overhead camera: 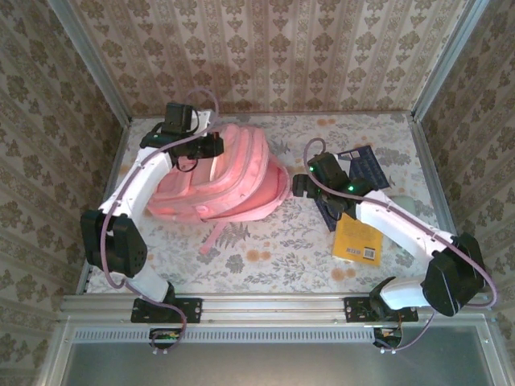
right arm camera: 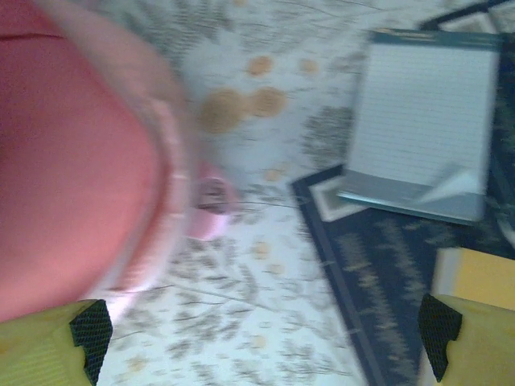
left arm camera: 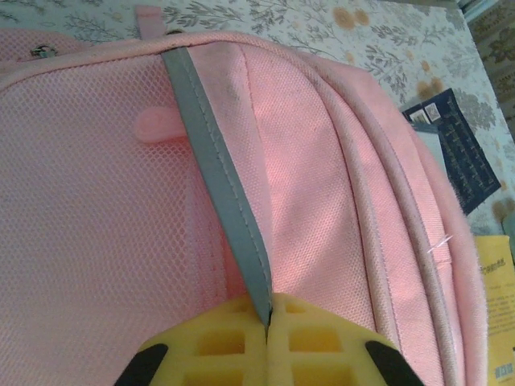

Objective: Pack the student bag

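Two arms flank the student bag [overhead camera: 229, 181], which lies flat in the far-left part of the table [overhead camera: 273, 261]. Its long axis runs roughly left to right, and its rounded end points right toward a dark blue book [overhead camera: 364, 165] — a pink strap [overhead camera: 211, 237] trails toward the near edge. The left gripper [left arm camera: 267, 320] has its fingers pressed together on a gray strip [left arm camera: 217, 177] sewn across the bag's mesh. The right gripper [right arm camera: 264, 328] hangs just beside the rounded end, fingers spread wide, gripping nothing.
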Motion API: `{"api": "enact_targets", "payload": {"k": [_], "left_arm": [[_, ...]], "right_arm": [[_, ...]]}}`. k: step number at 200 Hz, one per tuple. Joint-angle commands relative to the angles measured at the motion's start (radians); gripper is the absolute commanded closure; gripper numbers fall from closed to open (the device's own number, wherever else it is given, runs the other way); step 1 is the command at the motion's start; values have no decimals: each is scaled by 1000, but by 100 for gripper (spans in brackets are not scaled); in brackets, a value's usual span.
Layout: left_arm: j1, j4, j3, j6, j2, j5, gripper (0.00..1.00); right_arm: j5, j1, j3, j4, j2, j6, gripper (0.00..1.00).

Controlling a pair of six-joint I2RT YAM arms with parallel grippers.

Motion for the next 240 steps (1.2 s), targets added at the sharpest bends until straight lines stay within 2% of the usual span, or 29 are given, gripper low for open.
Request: {"api": "enact_targets", "payload": {"k": [1,9,19,46,71,92,106,118,149,165,195,220,240], "left_arm": [[6,26,16,-48,14,38,77],[4,31,16,-67,20,66,66],[3,30,17,-89,21,96,58],[-23,62,2,-138,-38,122,44],[-63,41,-12,-90,-89,83,34],[-77,62,-54,-73,-107,63,32],[-84,88,-71,-87,-98,82,32],[-114,81,-49,-82,-69,112,34],[-228,93,36,-116,33,82,34],[-278,122,122,-172,146,93,34],[-345,107,385,-243,424,149,35],[-364,176,519,-337,597,193,35],[-385,180,619,-338,721,189,36]], "right_arm": [[144,-41,70,-124,77,1,0],[146,-61,92,-131,106,3,0],[141,-87,120,-137,145,2,0],[108,-160,233,-184,295,-2,0],[19,-230,338,-207,423,-6,0],[-15,-283,423,-235,509,-18,0],[-102,-332,445,-223,550,-27,0],[-181,-379,459,-212,582,-30,0],[-334,-472,442,-169,619,-22,0],[-426,-513,377,-88,602,-2,2],[-612,-574,281,65,583,36,8],[-662,-585,282,88,589,31,12],[-701,-593,280,111,607,51,16]]}}
